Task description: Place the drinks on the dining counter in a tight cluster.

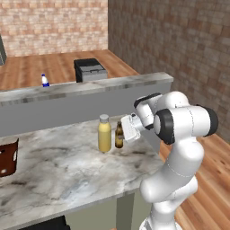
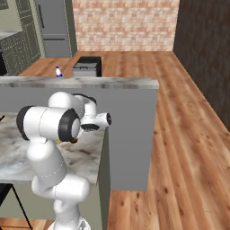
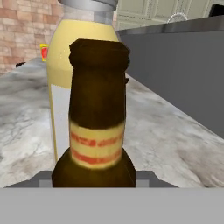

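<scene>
Setting the slim dark brown glass bottle down beside its neighbour looks like the step in hand. In the left base view the end effector sits at the bottle's side, and just beyond the bottle from it stands the tall yellow bottle with a pale cap — the two nearly touching, both upright on the wide grey-white veined marble tabletop. Well beyond the end effector, up on the raised grey ledge, stands the small blue-and-white bottle, far from the pair. A dark brown open-work basket sits at the tabletop's far left edge.

In the right base view the arm hides the pair of bottles; the blue-and-white bottle shows small on the ledge, above and beyond the hand.

In the hand view the brown bottle's neck and orange label rise straight ahead, close in, with the yellow bottle directly behind it. The jaws are nearly as closed as they get — I judge them clamped on the brown bottle's body, high up.

To finish well: confirm the base rests flat, release gently, and back straight away from the bottle, so neither one tips. The ledge bottle is still to be brought into the cluster.
</scene>
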